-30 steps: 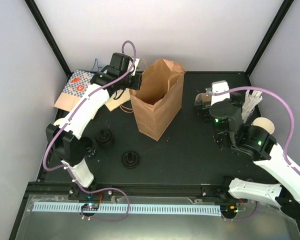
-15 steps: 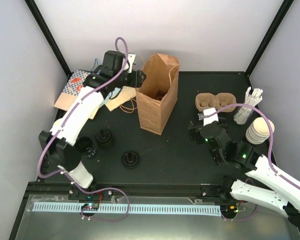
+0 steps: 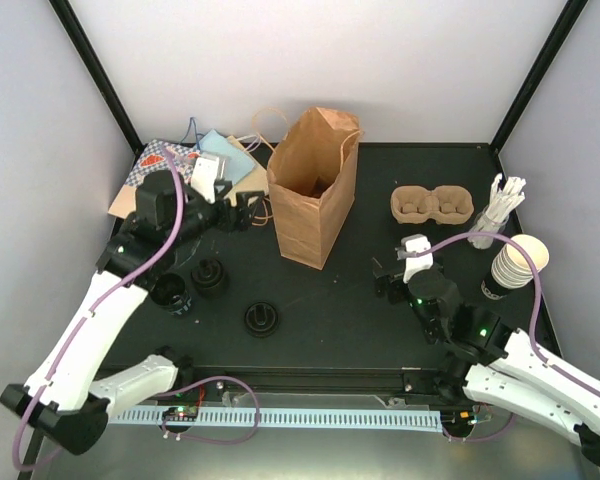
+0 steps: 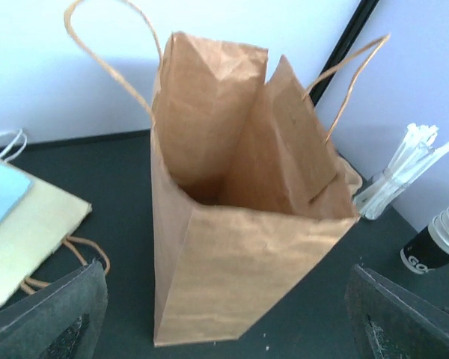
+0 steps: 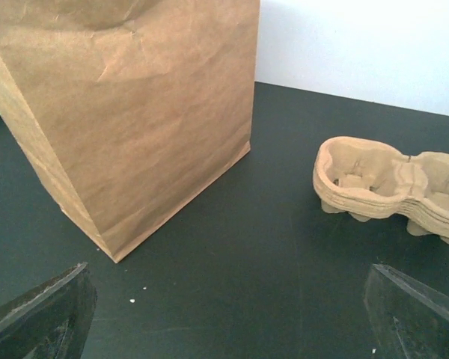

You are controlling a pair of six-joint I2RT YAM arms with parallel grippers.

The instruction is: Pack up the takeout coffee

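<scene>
Overhead view of a black bench (image 3: 330, 300) w/ two robot arms at its near edge; clock positions read from bench centre, 12 = far wall. A brown paper bag (image 3: 315, 190) stands upright, mouth open, approx at 12, handles up. The tan cup carrier (image 3: 432, 205) sits at 2, well apart from the bag, both hollows facing up and bare. A stack of cream paper cups (image 3: 515, 262) stands at 3 by the R edge, w/ a bundle of white wrapped sticks (image 3: 500, 208) just behind it, near the carrier's R end. An open black cup and a black lidded item stand close together at 8–9, a black lid apart nearer 7. A pile of flat bags and papers (image 3: 180, 165) fills the 10–11 corner. L claw (image 3: 245, 212) hovers just left of the bag at approx 10, jaws wide apart, holding nothing; its wrist cam looks down into the bag's mouth. R claw (image 3: 388, 283) hangs low at 4, between bag and cups, jaws spread fully, empty; its wrist cam shows bag at left, carrier at right.
</scene>
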